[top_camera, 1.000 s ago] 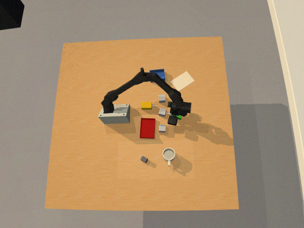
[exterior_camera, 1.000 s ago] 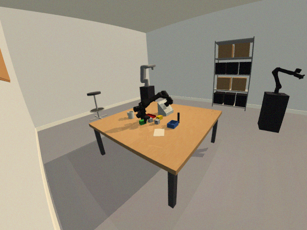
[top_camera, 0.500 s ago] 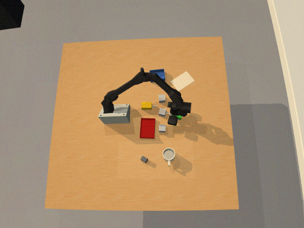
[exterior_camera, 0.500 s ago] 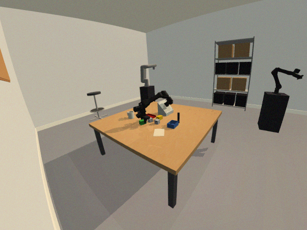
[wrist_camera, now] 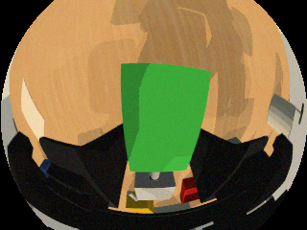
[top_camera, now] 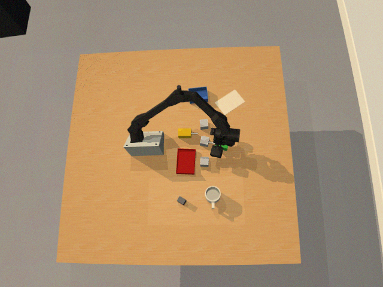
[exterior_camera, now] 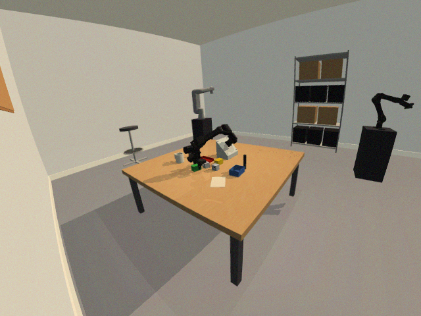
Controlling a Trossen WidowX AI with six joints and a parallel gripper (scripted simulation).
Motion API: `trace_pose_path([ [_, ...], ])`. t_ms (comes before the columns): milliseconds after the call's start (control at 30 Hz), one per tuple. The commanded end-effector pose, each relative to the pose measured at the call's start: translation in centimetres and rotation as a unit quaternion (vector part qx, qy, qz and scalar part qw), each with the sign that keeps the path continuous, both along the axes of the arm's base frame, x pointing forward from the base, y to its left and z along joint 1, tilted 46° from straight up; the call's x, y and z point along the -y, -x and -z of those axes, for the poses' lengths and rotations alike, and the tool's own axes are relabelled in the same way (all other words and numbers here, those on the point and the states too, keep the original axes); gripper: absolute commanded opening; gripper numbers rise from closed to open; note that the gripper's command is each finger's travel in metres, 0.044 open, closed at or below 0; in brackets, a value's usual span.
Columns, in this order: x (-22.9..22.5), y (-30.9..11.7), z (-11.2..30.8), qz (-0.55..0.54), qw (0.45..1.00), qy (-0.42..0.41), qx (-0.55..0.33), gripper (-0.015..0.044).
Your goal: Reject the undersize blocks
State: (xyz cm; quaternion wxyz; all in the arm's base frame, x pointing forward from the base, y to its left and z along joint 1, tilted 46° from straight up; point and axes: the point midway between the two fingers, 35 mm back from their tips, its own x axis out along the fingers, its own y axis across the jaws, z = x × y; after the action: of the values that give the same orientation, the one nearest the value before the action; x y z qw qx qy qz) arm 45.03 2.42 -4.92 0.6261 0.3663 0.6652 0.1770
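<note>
Wrist view: my gripper (top_camera: 220, 147) (exterior_camera: 197, 164) (wrist_camera: 156, 125), part-open, clamps the green GO gauge (top_camera: 225, 147) (exterior_camera: 195, 167) (wrist_camera: 165, 115), pin at the middle steel block's (top_camera: 204, 140) (exterior_camera: 206, 164) (wrist_camera: 154, 187) bore. Red reject tray (top_camera: 185, 161) (exterior_camera: 206, 158) (wrist_camera: 190, 191) empty; sorting, gauge set-down remain.

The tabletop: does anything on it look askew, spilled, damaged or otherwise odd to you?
Nothing looks spilled or damaged. Only the paper and the small dark block lie askew to the table edges, which seems harmless. The mug stands upright.
</note>
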Motion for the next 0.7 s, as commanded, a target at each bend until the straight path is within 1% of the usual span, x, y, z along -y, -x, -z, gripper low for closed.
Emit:
trace_pose_path([
  [0, 0.0, -0.01, -0.31, 0.002, 1.0, -0.001, 0.003, 0.0],
  [667, -0.29, 0.9, -0.51, 0.002, 1.0, -0.001, 0.002, 0.0],
])
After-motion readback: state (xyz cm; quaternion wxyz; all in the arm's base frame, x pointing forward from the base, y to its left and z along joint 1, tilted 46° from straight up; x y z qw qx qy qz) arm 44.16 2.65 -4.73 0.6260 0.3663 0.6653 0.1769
